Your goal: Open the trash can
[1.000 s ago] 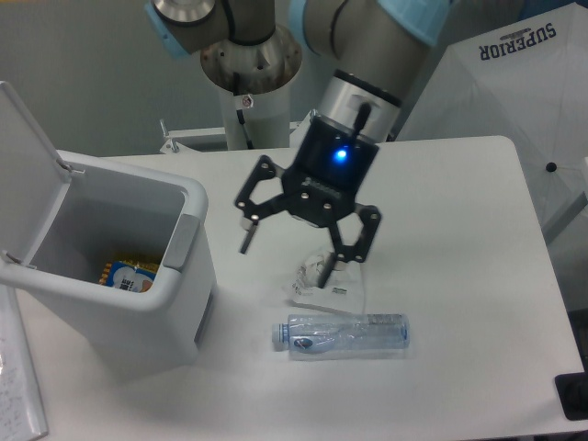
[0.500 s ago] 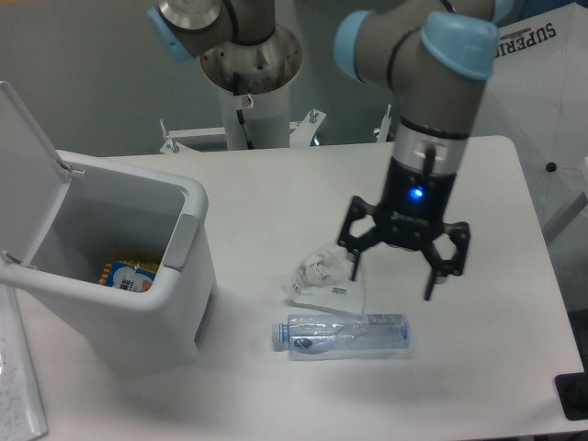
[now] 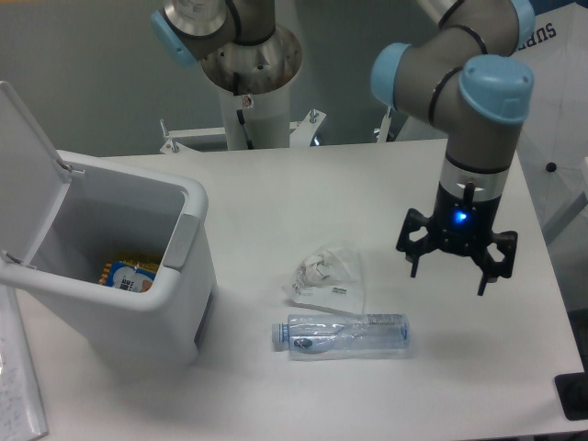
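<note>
Large boxy white plastic trash can [image 3: 138, 276] at the bench's left edge, flat hinged lid [image 3: 28, 165] already swung up and back. Well apart, across the bench to the camera's left of the black two-finger gripper [image 3: 447, 274]. Jaws spread apart, empty, hovering near the right edge.

trash can [image 3: 138, 276] mouth unobstructed, bottle [image 3: 341, 333] and bag [image 3: 326, 278] mid-table

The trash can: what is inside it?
Inside the trash can, whose lid stands open, a colourful package lies at the bottom. The near wall hides the rest of the floor.
</note>
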Robot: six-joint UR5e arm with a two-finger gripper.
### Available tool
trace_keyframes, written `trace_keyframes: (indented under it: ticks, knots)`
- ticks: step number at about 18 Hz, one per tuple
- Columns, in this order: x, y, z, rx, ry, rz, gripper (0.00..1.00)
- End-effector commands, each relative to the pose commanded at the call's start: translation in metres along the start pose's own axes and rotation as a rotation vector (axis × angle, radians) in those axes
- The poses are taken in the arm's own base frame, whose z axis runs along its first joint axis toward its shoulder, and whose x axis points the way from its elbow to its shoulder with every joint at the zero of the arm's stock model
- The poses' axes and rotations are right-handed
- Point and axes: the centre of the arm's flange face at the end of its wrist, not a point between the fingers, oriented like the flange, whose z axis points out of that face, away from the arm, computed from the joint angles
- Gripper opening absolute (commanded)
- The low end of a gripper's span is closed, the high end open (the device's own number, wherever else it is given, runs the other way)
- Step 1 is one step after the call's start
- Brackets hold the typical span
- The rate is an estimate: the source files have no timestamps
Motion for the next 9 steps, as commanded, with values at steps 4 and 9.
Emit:
trace_keyframes:
  ticks: [4,9]
  knots:
    - [-0.012,0.011,0.013,-0.090,-0.014,0.098,1.00]
    - [-0.014,0.019,0.019,-0.172,-0.015,0.128,1.00]
